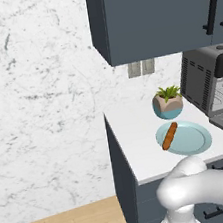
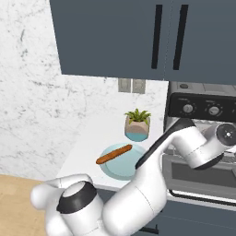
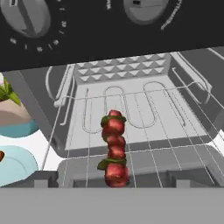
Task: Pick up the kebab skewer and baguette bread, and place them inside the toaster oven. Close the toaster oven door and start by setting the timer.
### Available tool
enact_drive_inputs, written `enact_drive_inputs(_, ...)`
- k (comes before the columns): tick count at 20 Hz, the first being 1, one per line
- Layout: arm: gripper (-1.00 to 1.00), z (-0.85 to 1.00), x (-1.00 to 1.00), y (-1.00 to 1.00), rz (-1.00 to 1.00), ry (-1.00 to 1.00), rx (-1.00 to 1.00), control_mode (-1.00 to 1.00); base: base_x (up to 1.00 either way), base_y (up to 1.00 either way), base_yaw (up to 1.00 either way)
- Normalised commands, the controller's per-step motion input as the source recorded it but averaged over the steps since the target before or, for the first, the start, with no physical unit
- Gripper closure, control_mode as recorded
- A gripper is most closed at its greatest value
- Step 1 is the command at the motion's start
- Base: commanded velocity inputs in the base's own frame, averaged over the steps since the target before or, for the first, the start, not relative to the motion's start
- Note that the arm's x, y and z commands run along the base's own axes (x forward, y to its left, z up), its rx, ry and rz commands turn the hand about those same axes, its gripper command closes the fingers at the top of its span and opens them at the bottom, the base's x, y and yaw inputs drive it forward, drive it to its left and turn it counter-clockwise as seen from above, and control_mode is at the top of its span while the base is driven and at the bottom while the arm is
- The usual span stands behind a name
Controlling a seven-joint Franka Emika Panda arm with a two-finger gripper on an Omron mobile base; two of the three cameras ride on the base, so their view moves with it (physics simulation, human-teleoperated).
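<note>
On the white counter, bread waits; skewer rests in the oven.
Orange-brown baguette bread (image 1: 169, 135) lies on the light-blue round plate (image 1: 196, 141); rightward, red-chunked kebab skewer (image 3: 114, 148) sits on the dark toaster oven (image 1: 201, 82) rack lengthwise, fingers released.

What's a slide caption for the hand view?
Kebab skewer lying on the wire rack inside the open toaster oven, control knobs above.

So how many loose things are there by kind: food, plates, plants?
Food: 2, skewer on the oven rack, baguette on the plate
Plates: 1
Plants: 1
Total: 4
</note>
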Motion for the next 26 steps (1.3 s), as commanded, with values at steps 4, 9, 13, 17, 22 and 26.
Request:
enact_drive_inputs(4,-1.0,0.06,-0.74,1.0,-0.12,0.02,-0.03,-1.0,0.0,0.0,0.0)
enact_drive_inputs(9,-1.0,-0.08,-0.81,1.0,-0.16,0.04,0.0,-1.0,0.0,0.0,0.0)
enact_drive_inputs(13,-1.0,-0.23,-0.59,1.0,-0.21,0.0,0.0,-1.0,0.0,0.0,0.0)
enact_drive_inputs(17,-1.0,-0.23,-0.05,1.0,-0.21,0.0,0.0,-1.0,0.0,0.0,0.0)
enact_drive_inputs(22,-1.0,-0.16,0.27,1.0,-0.17,0.0,0.03,-1.0,0.0,0.0,0.0)
enact_drive_inputs(26,-1.0,-0.07,0.47,1.0,-0.14,0.0,0.14,-1.0,0.0,0.0,0.0)
